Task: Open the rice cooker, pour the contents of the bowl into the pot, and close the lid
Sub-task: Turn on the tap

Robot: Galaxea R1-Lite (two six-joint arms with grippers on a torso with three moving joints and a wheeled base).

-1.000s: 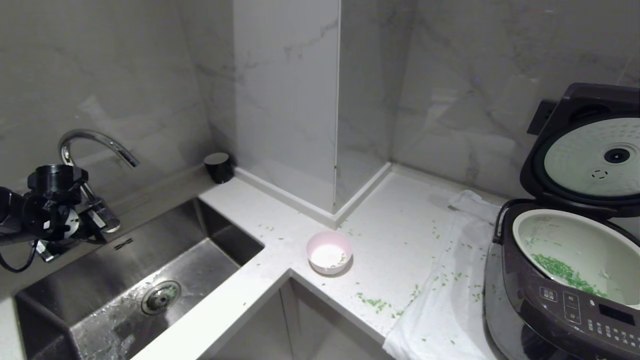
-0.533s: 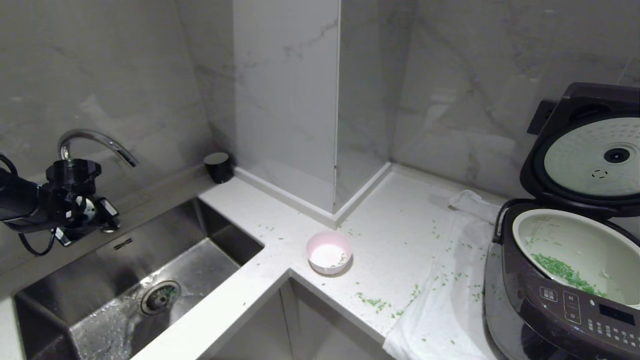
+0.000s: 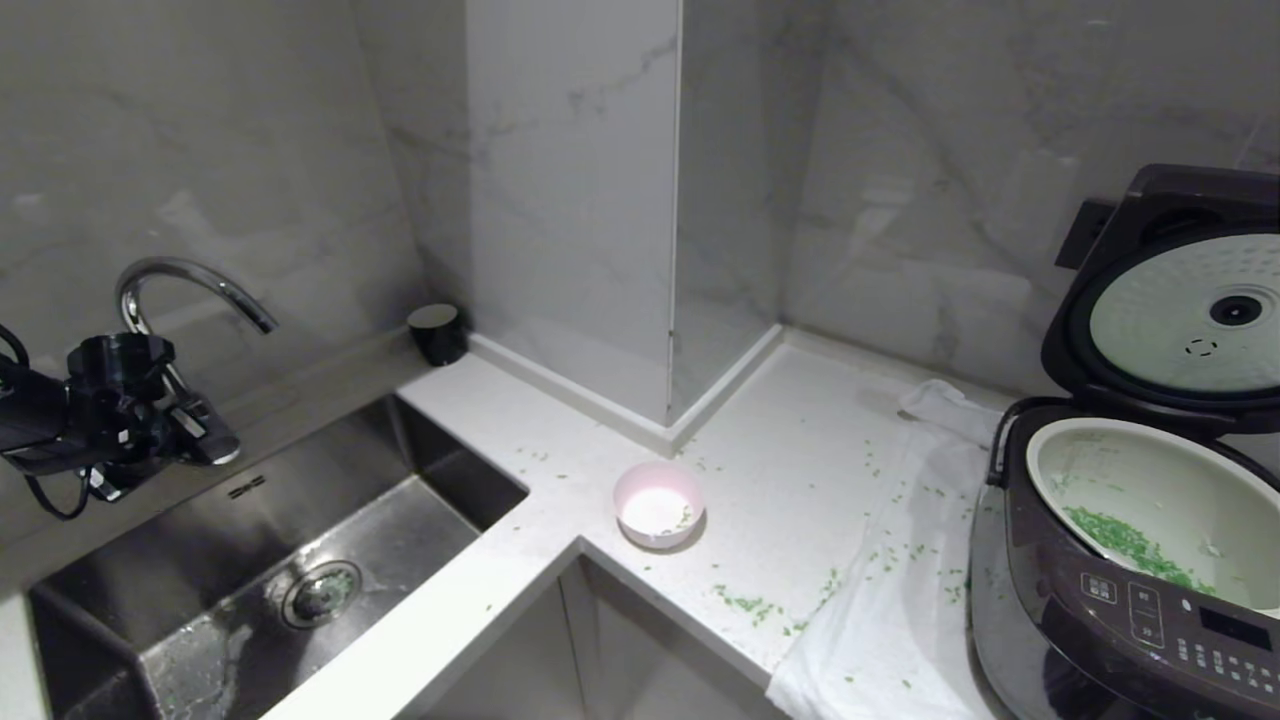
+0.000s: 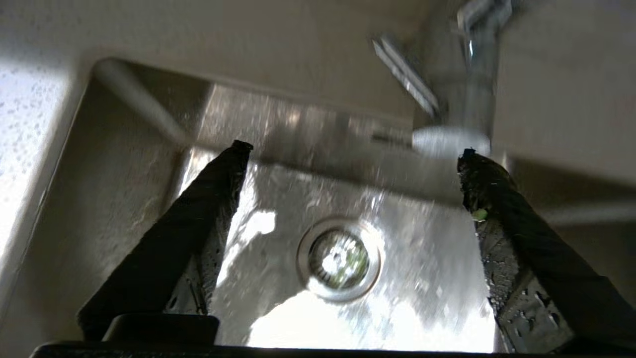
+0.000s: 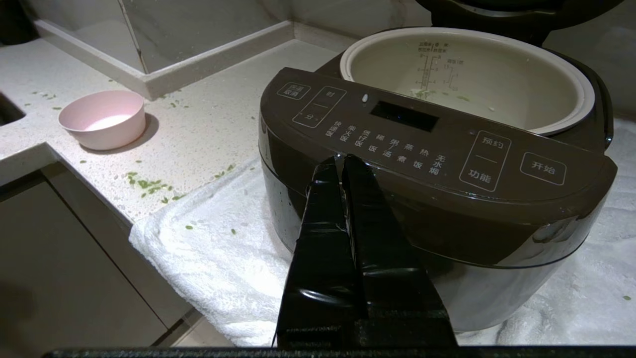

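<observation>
Left gripper (image 4: 348, 154) spread wide, empty, over the wet steel sink (image 3: 120, 600) by the faucet (image 3: 190, 285). Right gripper (image 5: 342, 161) clenched before the rice cooker (image 3: 1120, 600). Lid (image 3: 1160, 300) up; scallion bits (image 3: 1130, 545) in pot (image 3: 1180, 490). Pink bowl (image 3: 658, 505) upright on counter (image 3: 800, 470).

Below the left gripper (image 4: 350, 154), the sink (image 4: 422, 258) is brushed steel, wet and glinting, with a shiny metal drain (image 4: 340, 258). The gripper's fingers (image 4: 198, 219) are matt black and beaded with droplets. Beside it, the tap (image 3: 190, 280) is polished chrome. Just ahead of the right gripper (image 5: 342, 161), whose fingers are wrapped in glossy black tape, the rice cooker (image 5: 437, 164) has a smooth, glossy dark plastic shell. Its pot (image 5: 472, 79) looks smooth and satin cream. Under the cooker lies a rough white terry cloth (image 5: 218, 263). The counter (image 5: 198, 129) is speckled pale stone, faintly shiny; the bowl (image 5: 103, 119) is matt pink.
</observation>
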